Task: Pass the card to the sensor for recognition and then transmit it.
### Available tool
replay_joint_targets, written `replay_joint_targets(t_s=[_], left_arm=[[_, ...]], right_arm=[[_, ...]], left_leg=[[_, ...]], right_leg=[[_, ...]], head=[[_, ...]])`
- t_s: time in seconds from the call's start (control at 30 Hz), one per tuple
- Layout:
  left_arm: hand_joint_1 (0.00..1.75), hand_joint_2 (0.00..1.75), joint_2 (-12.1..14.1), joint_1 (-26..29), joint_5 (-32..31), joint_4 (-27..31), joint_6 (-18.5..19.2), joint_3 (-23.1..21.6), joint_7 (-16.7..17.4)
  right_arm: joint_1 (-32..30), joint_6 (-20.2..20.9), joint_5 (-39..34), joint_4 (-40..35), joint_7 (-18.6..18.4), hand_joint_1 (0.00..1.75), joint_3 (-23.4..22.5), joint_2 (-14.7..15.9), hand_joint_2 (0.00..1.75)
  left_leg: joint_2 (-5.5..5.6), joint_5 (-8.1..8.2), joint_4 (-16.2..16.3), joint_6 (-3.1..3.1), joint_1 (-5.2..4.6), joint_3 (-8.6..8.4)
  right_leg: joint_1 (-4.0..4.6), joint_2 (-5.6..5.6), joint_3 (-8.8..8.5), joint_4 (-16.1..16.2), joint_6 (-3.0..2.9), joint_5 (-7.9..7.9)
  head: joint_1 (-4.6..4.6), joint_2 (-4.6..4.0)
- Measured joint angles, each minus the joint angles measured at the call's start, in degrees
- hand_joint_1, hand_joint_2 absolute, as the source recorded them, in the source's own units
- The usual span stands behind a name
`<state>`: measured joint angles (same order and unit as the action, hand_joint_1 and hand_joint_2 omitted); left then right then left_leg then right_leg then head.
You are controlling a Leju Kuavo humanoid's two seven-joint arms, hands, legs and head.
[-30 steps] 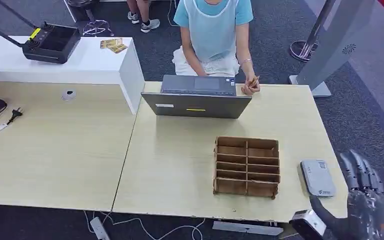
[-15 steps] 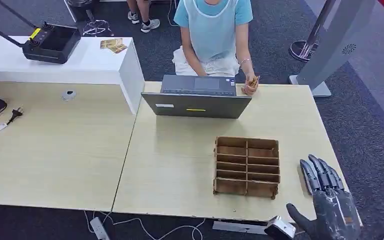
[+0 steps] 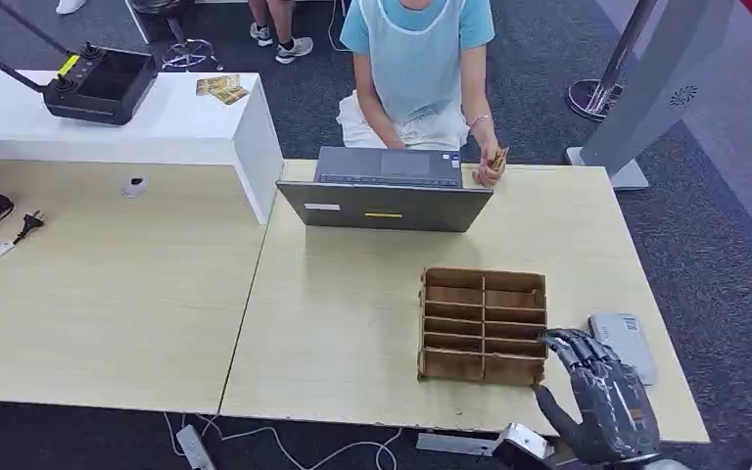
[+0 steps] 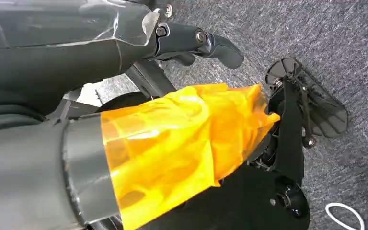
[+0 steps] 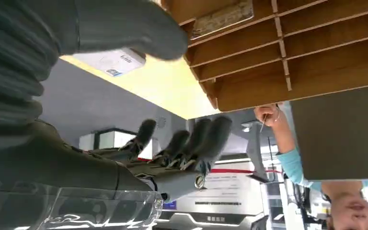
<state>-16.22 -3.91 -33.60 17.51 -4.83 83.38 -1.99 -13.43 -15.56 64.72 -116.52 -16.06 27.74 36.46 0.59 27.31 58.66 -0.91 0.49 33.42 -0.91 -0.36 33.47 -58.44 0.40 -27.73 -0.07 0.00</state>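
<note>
1. The right hand (image 3: 602,406) hovers at the near right corner of the table (image 3: 352,323), fingers spread and lightly curled, holding nothing. In the right wrist view the fingers (image 5: 206,136) are apart with only air between them and the thumb.
2. It sits just beside the near right corner of the wooden rack (image 3: 483,324), between the rack and the sensor (image 3: 625,345); whether it touches either I cannot tell.
3. The left hand's state cannot be told: the left wrist view looks down at the floor past an orange cover (image 4: 182,148).
4. I see a card in one of the rack's slots, near the right thumb, but none in the robot's hand. The person (image 3: 419,69) behind the laptop (image 3: 387,191) holds something thin and card-like (image 3: 496,159) at the far edge of the table, well apart from the hand; more cards (image 3: 220,88) lie on the white counter (image 3: 157,127).
5. Judged step: the very start, reaching to get a card; nothing has been shown to the sensor yet.
6. Next, the hand likely needs to reach forward, take a card in a pinch, then bring it flat over the sensor.
</note>
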Motion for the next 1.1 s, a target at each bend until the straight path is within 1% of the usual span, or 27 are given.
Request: replay_joint_targets(t_s=[0.07, 0.13, 0.17, 0.2, 0.27, 0.3, 0.37, 0.4, 0.47, 0.53, 0.6, 0.67, 0.73, 0.97, 1.03, 1.07, 1.1], left_arm=[[0.0, 0.0, 0.0, 0.0, -0.04, 0.0, 0.0, 0.0, 0.04], [0.0, 0.0, 0.0, 0.0, -0.13, 0.02, 0.0, 0.0, 0.18], [0.0, 0.0, -0.02, 0.0, -0.2, 0.02, 0.0, 0.0, 0.18], [0.0, 0.0, -0.02, 0.0, -0.2, 0.02, 0.0, 0.0, 0.18], [0.0, 0.0, -0.02, 0.0, -0.26, 0.02, 0.0, 0.0, 0.2], [0.0, 0.0, -0.02, 0.0, -0.26, 0.02, 0.0, -0.02, 0.2], [0.0, 0.0, -0.02, 0.0, -0.28, 0.02, 0.0, -0.02, 0.2], [0.0, 0.0, -0.02, 0.0, -0.28, 0.02, 0.0, -0.02, 0.2], [0.0, 0.0, -0.02, 0.0, -0.28, 0.02, 0.02, -0.02, 0.2], [0.0, 0.0, -0.02, 0.0, -0.28, 0.02, 0.02, -0.02, 0.22], [0.0, 0.0, -0.02, 0.0, -0.28, 0.04, 0.02, -0.02, 0.28], [0.0, 0.0, -0.02, 0.0, -0.28, 0.04, 0.02, -0.02, 0.28], [0.0, 0.0, -0.02, 0.0, -0.17, 0.04, 0.02, -0.02, 0.29], [0.0, 0.0, -0.02, 0.0, 0.0, 0.04, 0.02, -0.02, 0.29], [0.0, 0.0, -0.02, 0.0, 0.0, 0.04, 0.02, -0.02, 0.28], [0.0, 0.0, -0.02, 0.0, 0.0, 0.04, 0.02, -0.02, 0.28], [0.0, 0.0, -0.02, 0.0, 0.0, 0.04, 0.02, -0.02, 0.29]], right_arm=[[1.17, 0.11, 0.24, 1.14, 0.7, 1.36, 0.5, -0.98, 1.75], [2.32, 0.35, 0.77, 2.36, 1.01, 1.31, 0.81, -2.18, 1.75], [2.83, 0.39, 0.81, 2.99, 1.09, 1.31, 0.96, -2.71, 1.75], [3.29, 0.46, 0.94, 3.56, 1.09, 0.63, 1.07, -3.19, 1.75], [4.05, 0.59, 1.34, 4.51, 1.09, 0.65, 1.31, -4.05, 1.75], [4.32, 0.68, 1.38, 4.9, 1.09, 0.68, 1.44, -4.35, 1.75], [4.62, 0.92, 1.55, 5.64, 1.09, 0.66, 1.47, -4.92, 1.75], [4.76, 0.92, 1.75, 5.99, 1.09, 0.73, 1.47, -5.27, 1.75], [4.92, 1.01, 1.93, 6.43, 1.14, 0.73, 1.49, -5.77, 1.75], [5.21, 1.38, 2.06, 6.93, 1.36, 0.66, 1.55, -6.32, 1.75], [5.47, 1.86, 2.36, 7.48, 1.68, 0.66, 1.7, -6.86, 1.75], [5.68, 2.14, 2.54, 7.96, 1.73, 0.7, 1.82, -7.33, 1.75], [5.92, 2.14, 2.58, 8.46, 1.75, 0.8, 1.84, -7.78, 1.75], [6.42, 2.38, 2.82, 9.62, 1.97, 0.79, 1.97, -8.79, 1.75], [6.48, 2.38, 2.82, 9.8, 1.99, 0.66, 2.03, -9.03, 1.75], [6.5, 2.38, 2.82, 9.86, 1.99, 0.63, 2.08, -9.12, 1.75], [6.53, 2.38, 2.82, 9.93, 1.99, 0.65, 2.1, -9.2, 1.75]], left_leg=[[0.0, 0.0, 0.0, 0.0, 0.01, 0.0], [-0.01, -0.01, 0.0, -0.01, 0.01, -0.01], [0.0, -0.01, 0.0, -0.01, 0.01, -0.01], [0.01, -0.02, 0.0, -0.03, 0.01, 0.0], [0.01, -0.02, 0.0, -0.03, 0.01, 0.0], [0.0, -0.02, 0.0, -0.03, 0.01, 0.0], [0.01, -0.02, 0.0, -0.03, 0.01, 0.01], [0.01, -0.02, 0.0, -0.03, 0.01, 0.01], [0.01, -0.02, 0.0, -0.03, 0.01, 0.01], [0.0, -0.02, 0.0, -0.03, 0.01, 0.01], [0.01, -0.02, 0.0, -0.03, 0.01, 0.01], [0.01, -0.02, 0.0, -0.03, 0.01, 0.01], [0.0, -0.02, 0.0, -0.03, 0.01, 0.01], [0.01, -0.02, 0.0, -0.03, 0.01, 0.01], [0.01, -0.02, 0.0, -0.03, 0.01, 0.01], [0.01, -0.02, 0.0, -0.03, 0.01, 0.01], [0.01, -0.02, 0.0, -0.03, 0.01, 0.01]], right_leg=[[0.01, 0.0, 0.0, -0.01, 0.0, 0.0], [0.01, 0.01, 0.0, -0.01, 0.0, 0.0], [0.01, 0.0, 0.0, -0.01, 0.0, 0.0], [0.01, -0.01, 0.0, -0.02, 0.0, 0.0], [0.01, -0.01, 0.0, -0.02, 0.0, 0.0], [0.01, 0.0, 0.0, -0.02, 0.0, 0.0], [0.01, -0.01, 0.0, -0.02, 0.0, 0.0], [0.01, -0.01, 0.0, -0.02, 0.0, 0.0], [0.01, -0.01, 0.0, -0.02, 0.0, 0.0], [0.01, -0.01, 0.0, -0.02, 0.0, 0.0], [0.01, -0.01, 0.0, -0.02, 0.0, 0.0], [0.01, -0.01, 0.0, -0.02, 0.0, 0.0], [0.01, -0.01, 0.0, -0.02, 0.0, 0.0], [0.01, -0.01, 0.0, -0.02, 0.0, 0.0], [0.01, -0.01, 0.0, -0.02, 0.0, 0.0], [0.01, -0.01, 0.0, -0.02, 0.0, 0.0], [0.01, -0.01, 0.0, -0.02, 0.0, 0.0]], head=[[0.0, 0.0], [0.0, 0.0], [0.0, 0.0], [0.0, 0.0], [0.0, 0.0], [0.0, 0.0], [0.02, 0.0], [0.0, 0.0], [0.0, 0.0], [0.0, 0.0], [0.0, 0.0], [0.0, 0.0], [0.02, 0.0], [0.0, 0.0], [0.0, 0.0], [0.0, 0.0], [0.0, 0.0]])
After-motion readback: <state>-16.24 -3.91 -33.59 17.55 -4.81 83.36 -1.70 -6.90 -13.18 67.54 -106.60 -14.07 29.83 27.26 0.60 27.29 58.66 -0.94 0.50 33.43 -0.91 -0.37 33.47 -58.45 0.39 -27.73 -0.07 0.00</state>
